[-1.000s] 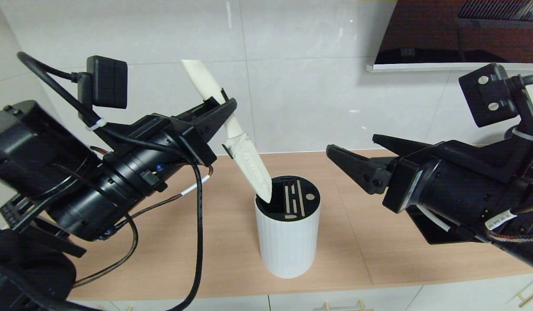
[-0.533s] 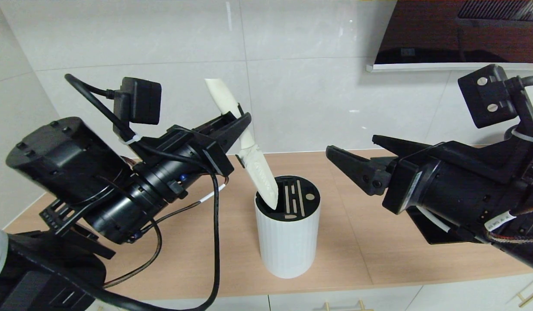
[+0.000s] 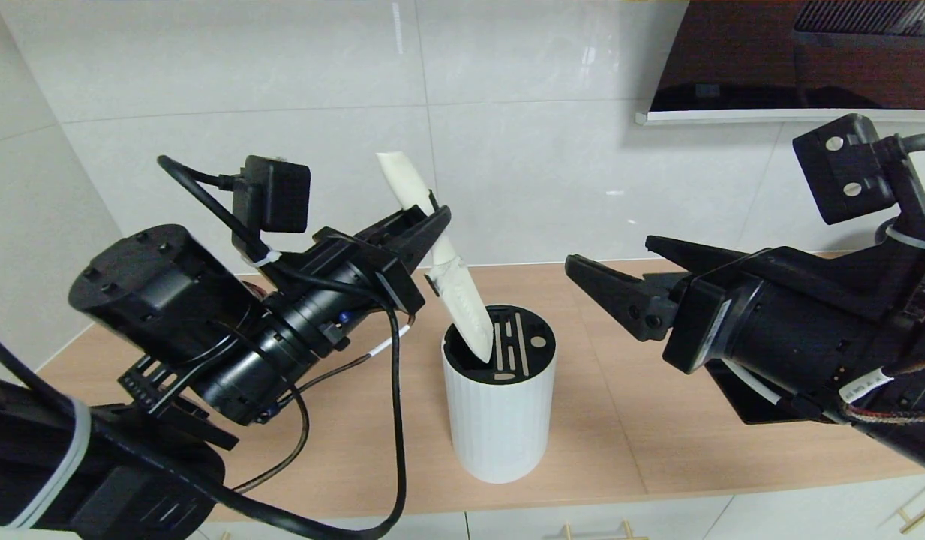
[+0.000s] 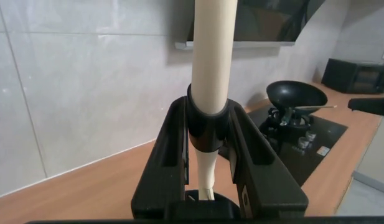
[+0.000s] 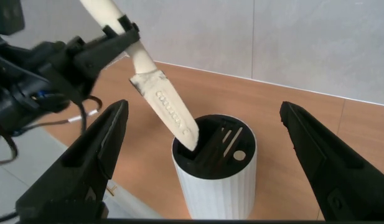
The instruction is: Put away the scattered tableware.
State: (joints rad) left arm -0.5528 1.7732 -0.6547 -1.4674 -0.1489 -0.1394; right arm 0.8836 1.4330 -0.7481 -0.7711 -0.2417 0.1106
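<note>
A white knife [image 3: 441, 257] with a cream handle hangs tilted, its blade tip just above the black slotted top of a white ribbed knife holder [image 3: 499, 420] on the wooden counter. My left gripper [image 3: 424, 225] is shut on the knife's handle, above and left of the holder. From the left wrist view the handle [image 4: 211, 74] runs up between the fingers [image 4: 173, 149]. The right wrist view has the knife [image 5: 155, 93] tip over the holder [image 5: 216, 186]. My right gripper [image 3: 620, 277] stands open to the right of the holder, holding nothing.
A tiled wall rises behind the wooden counter [image 3: 357, 420]. A dark range hood [image 3: 792, 60] hangs at the upper right. A black wok [image 4: 295, 96] sits on a stove [image 4: 304, 134] along the counter. Cabinet handles [image 3: 597, 531] line the counter's front.
My left arm has carried the knife right and down; the blade tip now sits lower over the holder's opening. The right arm has stayed still.
</note>
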